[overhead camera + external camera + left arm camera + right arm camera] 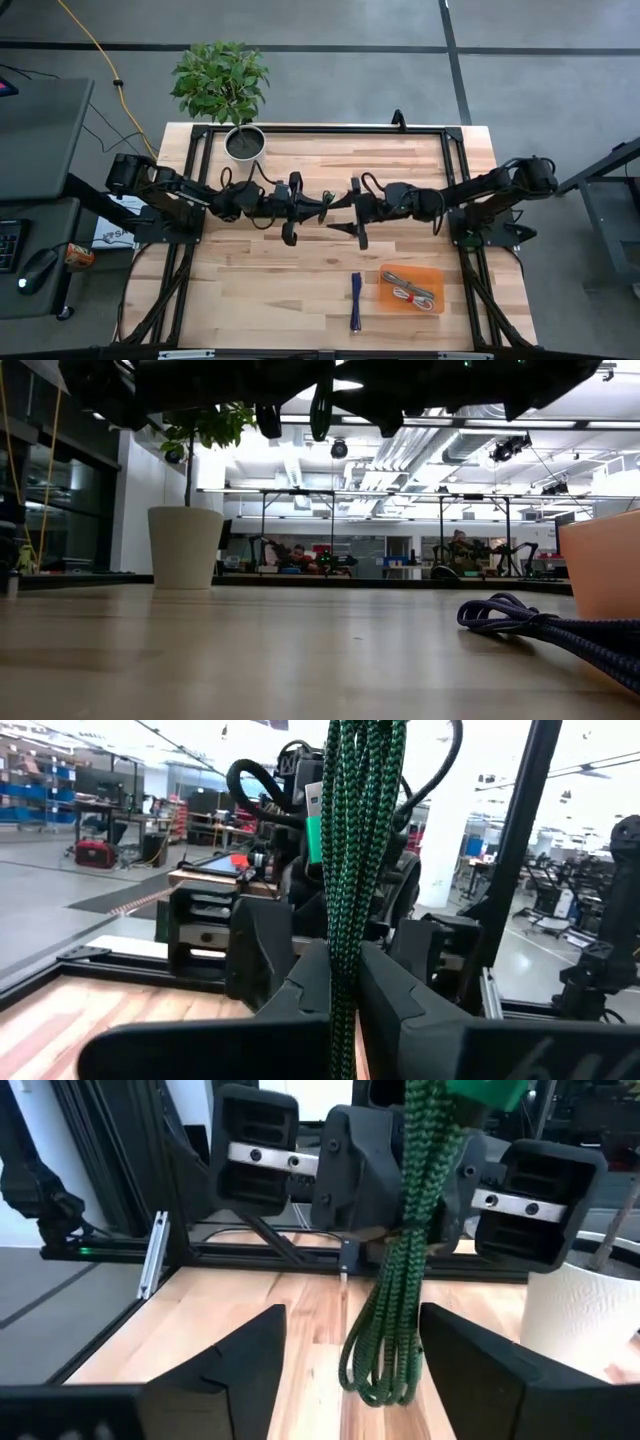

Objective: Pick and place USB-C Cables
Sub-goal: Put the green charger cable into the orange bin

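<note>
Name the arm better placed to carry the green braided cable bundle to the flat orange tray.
Right. The flat orange tray lies on the right arm's side, and the right gripper is open, facing the green braided cable bundle the left gripper clamps.

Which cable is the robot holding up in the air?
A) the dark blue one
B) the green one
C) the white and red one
B: the left gripper is shut on the green cable; the dark blue cable lies on the table.
</note>
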